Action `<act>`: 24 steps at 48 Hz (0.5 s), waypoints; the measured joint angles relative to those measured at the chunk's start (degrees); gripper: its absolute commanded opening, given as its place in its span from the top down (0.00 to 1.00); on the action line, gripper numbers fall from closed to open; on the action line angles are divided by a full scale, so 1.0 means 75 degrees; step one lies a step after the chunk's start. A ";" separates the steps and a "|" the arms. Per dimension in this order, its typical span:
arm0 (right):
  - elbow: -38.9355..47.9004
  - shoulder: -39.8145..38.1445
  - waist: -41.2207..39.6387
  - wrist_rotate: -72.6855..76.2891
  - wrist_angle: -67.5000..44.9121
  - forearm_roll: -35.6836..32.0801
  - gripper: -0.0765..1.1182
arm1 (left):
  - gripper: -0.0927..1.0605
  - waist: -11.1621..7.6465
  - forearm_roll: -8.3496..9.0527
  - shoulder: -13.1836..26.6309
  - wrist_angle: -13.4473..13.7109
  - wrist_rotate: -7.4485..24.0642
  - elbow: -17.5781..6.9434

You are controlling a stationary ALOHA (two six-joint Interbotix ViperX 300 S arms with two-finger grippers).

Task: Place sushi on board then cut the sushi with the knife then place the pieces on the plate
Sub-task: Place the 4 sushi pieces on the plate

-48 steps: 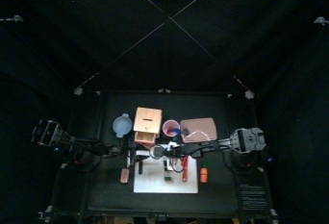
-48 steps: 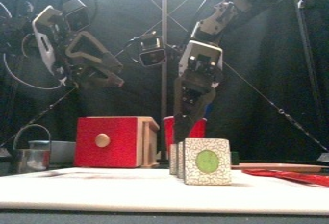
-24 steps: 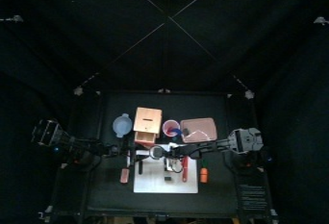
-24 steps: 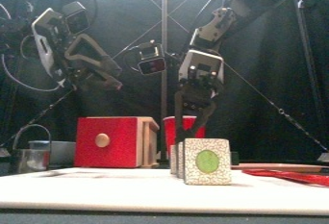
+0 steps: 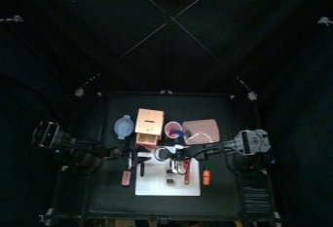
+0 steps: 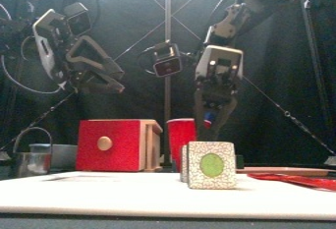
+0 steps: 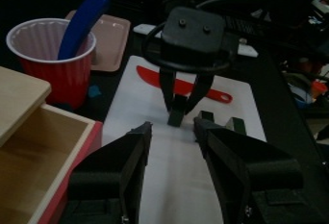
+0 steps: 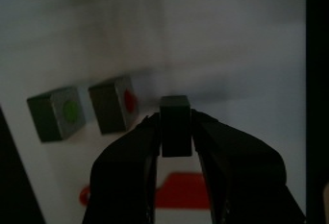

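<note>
Above the board [image 6: 105, 189], right end effector [image 6: 207, 123] low, tight around one sushi piece [image 8: 175, 132].

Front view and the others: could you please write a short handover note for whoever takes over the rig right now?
Right gripper: shut on one sushi piece, raised above the white board.
Left gripper: open, empty, high over the board's left side.
The other pieces stand on the board; the red knife lies at its right edge.
The pink tray looks empty.
Left: carry every piece to the tray.
</note>
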 measured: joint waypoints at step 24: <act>0.2168 -0.2988 -0.0094 0.2262 0.0668 -0.0621 0.43 | 0.23 0.0000 0.0000 0.0000 0.0152 0.0000 0.0012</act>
